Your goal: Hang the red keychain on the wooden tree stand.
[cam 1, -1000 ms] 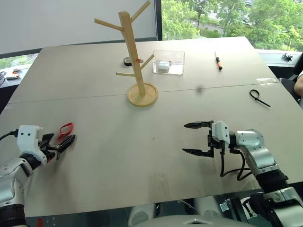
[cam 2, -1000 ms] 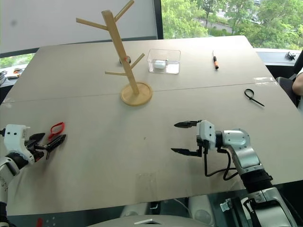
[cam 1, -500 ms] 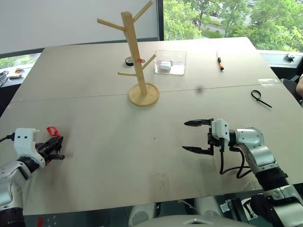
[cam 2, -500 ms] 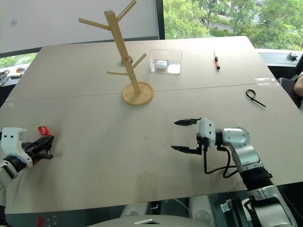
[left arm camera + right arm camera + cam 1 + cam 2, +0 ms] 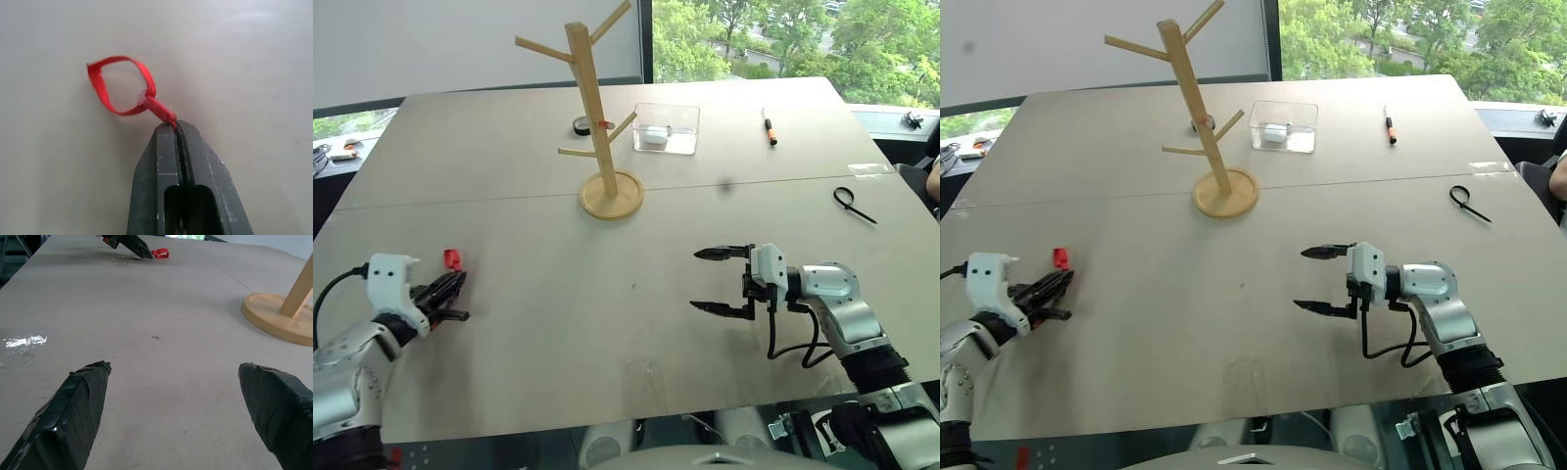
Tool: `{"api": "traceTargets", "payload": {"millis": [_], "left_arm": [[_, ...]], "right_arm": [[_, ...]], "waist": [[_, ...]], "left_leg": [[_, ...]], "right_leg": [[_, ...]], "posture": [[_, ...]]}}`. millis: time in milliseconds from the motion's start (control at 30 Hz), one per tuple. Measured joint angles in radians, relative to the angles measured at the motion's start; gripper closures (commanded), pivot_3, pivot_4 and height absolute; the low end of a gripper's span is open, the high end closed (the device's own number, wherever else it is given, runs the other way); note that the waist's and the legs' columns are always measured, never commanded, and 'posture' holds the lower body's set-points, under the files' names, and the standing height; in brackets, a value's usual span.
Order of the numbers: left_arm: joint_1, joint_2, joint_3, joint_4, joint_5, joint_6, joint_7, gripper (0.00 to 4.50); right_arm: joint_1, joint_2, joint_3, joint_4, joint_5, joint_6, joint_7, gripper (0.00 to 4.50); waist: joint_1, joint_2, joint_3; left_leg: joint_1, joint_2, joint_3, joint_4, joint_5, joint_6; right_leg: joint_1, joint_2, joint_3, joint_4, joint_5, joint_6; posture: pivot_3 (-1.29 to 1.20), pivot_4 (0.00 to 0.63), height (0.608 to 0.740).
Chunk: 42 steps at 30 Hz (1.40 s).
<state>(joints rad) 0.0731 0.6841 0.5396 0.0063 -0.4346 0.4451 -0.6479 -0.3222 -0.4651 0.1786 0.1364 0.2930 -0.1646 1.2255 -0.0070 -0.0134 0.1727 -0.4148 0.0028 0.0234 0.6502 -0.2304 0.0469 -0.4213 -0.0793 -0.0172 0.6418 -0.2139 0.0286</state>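
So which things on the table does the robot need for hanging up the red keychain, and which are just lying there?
Needed:
- red keychain, pinched in the shut left gripper
- wooden tree stand

Just lying about:
- clear plastic box
- orange-handled tool
- black zip tie
- small dark round thing behind the stand

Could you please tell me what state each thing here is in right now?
Left pincer: shut on the keychain.
Keychain: pinched at one end, red loop sticking out past the tips.
Right pincer: open, holding nothing.
Stand: upright on the table, pegs bare.
Clear box: open-topped, a small white thing inside.
Zip tie: lying flat, looped.
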Motion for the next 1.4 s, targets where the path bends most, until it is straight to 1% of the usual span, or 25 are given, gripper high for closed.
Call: {"api": "traceTargets", "payload": {"millis": [200,333,367,533,567,667,967,1233,1400], "left_arm": [[-0.007,-0.087,-0.036,-0.292,0.025,-0.155,0.056,4.47],[-0.015,-0.146,-0.084,-0.403,0.077,-0.232,0.113,4.47],[-0.025,-0.159,-0.098,-0.427,0.102,-0.256,0.136,4.47],[-0.079,-0.198,-0.164,-0.501,0.190,-0.343,0.210,4.47],[-0.091,-0.204,-0.183,-0.509,0.216,-0.361,0.224,4.47],[-0.118,-0.219,-0.220,-0.510,0.266,-0.393,0.256,4.47],[-0.183,-0.229,-0.394,-0.475,0.406,-0.483,0.264,4.47],[-0.264,-0.259,-0.455,-0.410,0.471,-0.499,0.291,4.47],[-0.291,-0.260,-0.478,-0.370,0.500,-0.499,0.296,4.47]], "right_arm": [[-0.059,0.004,-0.032,0.028,0.005,0.000,-0.039,0.00],[-0.100,0.008,-0.042,0.070,0.004,-0.013,-0.055,0.00],[-0.114,0.011,-0.045,0.087,0.003,-0.020,-0.058,0.00],[-0.179,0.019,-0.068,0.148,0.002,-0.042,-0.077,0.00],[-0.195,0.019,-0.073,0.159,0.002,-0.042,-0.077,0.00],[-0.232,0.017,-0.080,0.186,0.003,-0.039,-0.076,0.00],[-0.364,0.011,-0.133,0.259,0.005,-0.001,-0.110,0.00],[-0.386,0.013,-0.151,0.293,-0.007,-0.014,-0.132,0.00],[-0.391,0.014,-0.152,0.294,-0.014,-0.017,-0.145,0.00]], "waist": [[-0.003,-0.001,0.000],[-0.002,-0.001,0.001],[-0.002,-0.002,0.001],[0.000,-0.002,0.001],[0.000,-0.002,0.001],[0.001,-0.002,0.001],[0.001,-0.002,0.001],[0.001,-0.002,0.001],[0.000,-0.002,0.001]], "left_leg": [[0.000,0.000,0.001,0.000,0.000,0.000],[0.000,0.000,0.001,0.000,0.001,0.002],[0.000,0.000,0.001,0.000,0.003,0.004],[0.000,0.000,0.001,0.001,0.003,0.005],[0.000,0.000,0.001,0.001,0.003,0.005],[0.000,0.000,0.001,0.002,0.003,0.005],[0.000,0.000,0.002,0.002,0.003,0.005],[0.000,0.000,0.002,0.003,0.003,0.005],[0.000,0.000,0.002,0.003,0.003,0.005]], "right_leg": [[0.000,0.000,0.000,0.000,0.000,0.000],[0.000,0.001,0.000,0.000,0.000,0.000],[0.000,0.002,0.000,0.000,0.000,0.000],[0.001,0.003,0.000,0.000,0.001,0.001],[0.001,0.004,0.000,0.000,0.002,0.003],[0.001,0.008,0.000,0.000,0.003,0.004],[0.002,0.011,-0.004,0.000,0.003,0.005],[0.002,0.011,-0.004,0.001,0.003,0.005],[0.002,0.011,-0.005,0.001,0.003,0.005]], "posture": [[0.00,0.150,0.740],[0.00,0.150,0.740],[0.00,0.150,0.740],[0.00,0.150,0.740],[0.00,0.150,0.740],[0.00,0.150,0.740],[0.00,0.150,0.740],[0.00,0.150,0.740],[0.00,0.150,0.740]]}}
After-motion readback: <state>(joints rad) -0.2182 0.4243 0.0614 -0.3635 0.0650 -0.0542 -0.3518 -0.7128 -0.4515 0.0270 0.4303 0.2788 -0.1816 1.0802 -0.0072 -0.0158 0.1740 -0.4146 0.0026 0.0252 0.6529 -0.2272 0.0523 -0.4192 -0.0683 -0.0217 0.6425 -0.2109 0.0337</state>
